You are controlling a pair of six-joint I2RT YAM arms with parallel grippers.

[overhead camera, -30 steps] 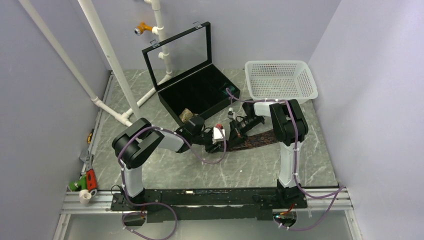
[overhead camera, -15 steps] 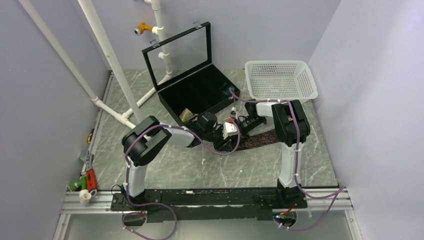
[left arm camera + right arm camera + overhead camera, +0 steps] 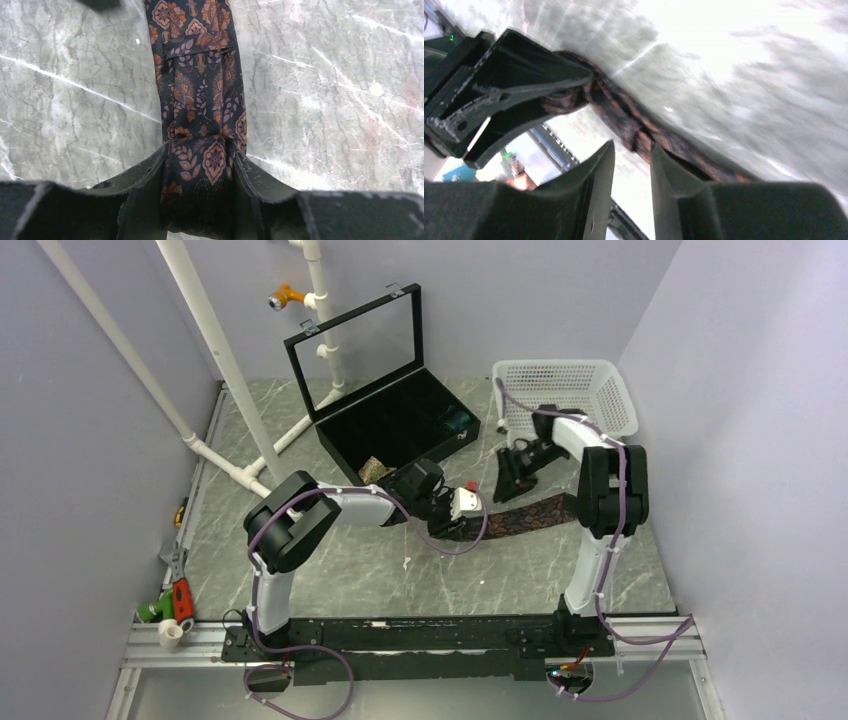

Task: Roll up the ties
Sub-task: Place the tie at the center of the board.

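A dark brown-maroon tie (image 3: 530, 512) with an orange pattern lies flat on the marble table, running from the centre to the right. My left gripper (image 3: 447, 527) is shut on its left end. In the left wrist view the tie (image 3: 200, 95) fills the gap between the jaws of that gripper (image 3: 200, 157). My right gripper (image 3: 511, 476) hovers behind the tie near the basket, slightly open and empty. In its wrist view (image 3: 631, 160) the tie (image 3: 629, 125) lies beyond the fingertips. A tan rolled tie (image 3: 375, 470) and a teal tie (image 3: 459, 420) sit in the black case (image 3: 400, 435).
The black case stands at the back centre with its glass lid (image 3: 355, 350) up. A white mesh basket (image 3: 565, 375) is at the back right. White pipes (image 3: 215, 350) cross the left side. Hand tools (image 3: 172, 602) lie at the left front edge.
My right gripper has let go of the tie and swung back and right towards the basket. My left gripper has shifted slightly right and closed on the tie.
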